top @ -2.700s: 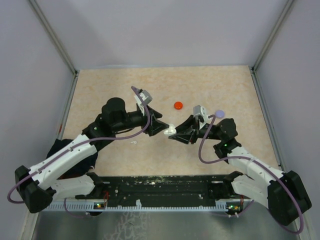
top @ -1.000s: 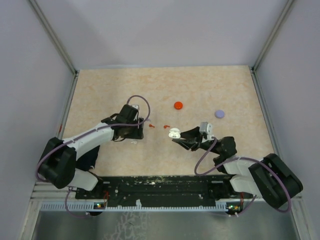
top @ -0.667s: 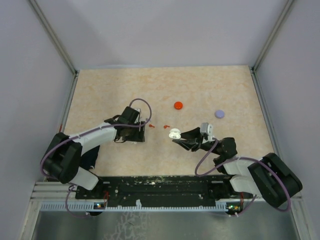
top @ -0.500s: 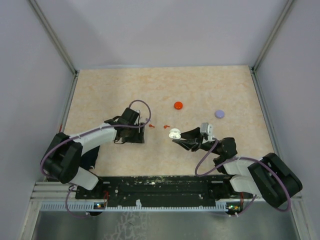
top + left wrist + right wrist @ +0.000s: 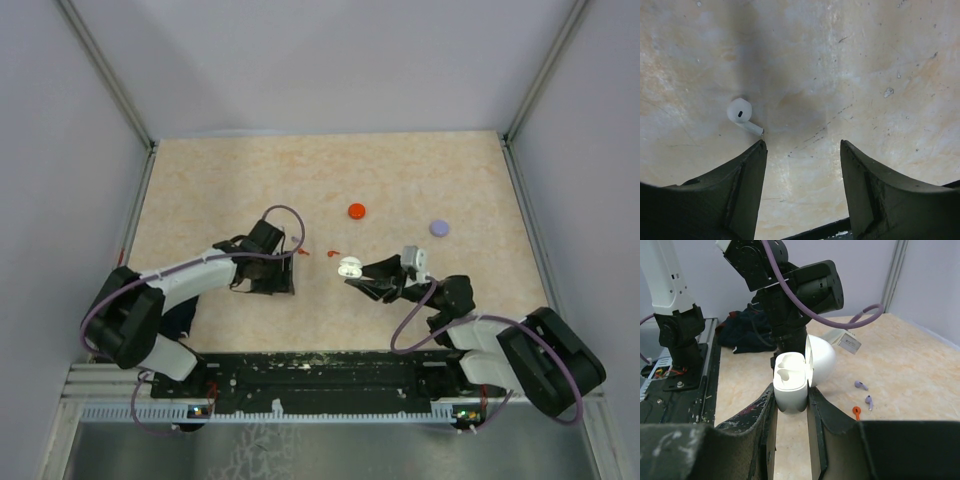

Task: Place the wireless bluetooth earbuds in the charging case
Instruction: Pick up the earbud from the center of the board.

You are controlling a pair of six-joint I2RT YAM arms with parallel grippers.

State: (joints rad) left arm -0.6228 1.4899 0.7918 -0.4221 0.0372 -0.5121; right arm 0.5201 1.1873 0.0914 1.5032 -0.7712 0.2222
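From above, the left arm (image 5: 190,275) reaches low across the tan counter (image 5: 200,180), its jaws pointed down at the surface near the middle. I can't make out their gap from up here. The right arm (image 5: 470,320) is held higher, and the right jaws hold the white charging case (image 5: 350,267) off the counter, lid open. Two red earbuds (image 5: 303,253) lie between the arms, just beyond the left jaws. A red disc (image 5: 357,211) and a purple disc (image 5: 439,228) sit farther back, well apart from each other.

Through the left wrist camera, the two dark fingers (image 5: 740,190) stand wide with only bare counter between them. A white earbud (image 5: 742,115) lies on its side just past the tip of the left-hand finger, outside the gap and not touched.

Through the right wrist camera, the right jaws are narrow and pinch the case by its lower body, its two sockets facing up and the lid tipped back. Two purple earbuds (image 5: 861,385) lie on the counter to the right, one red earbud just in front of them.
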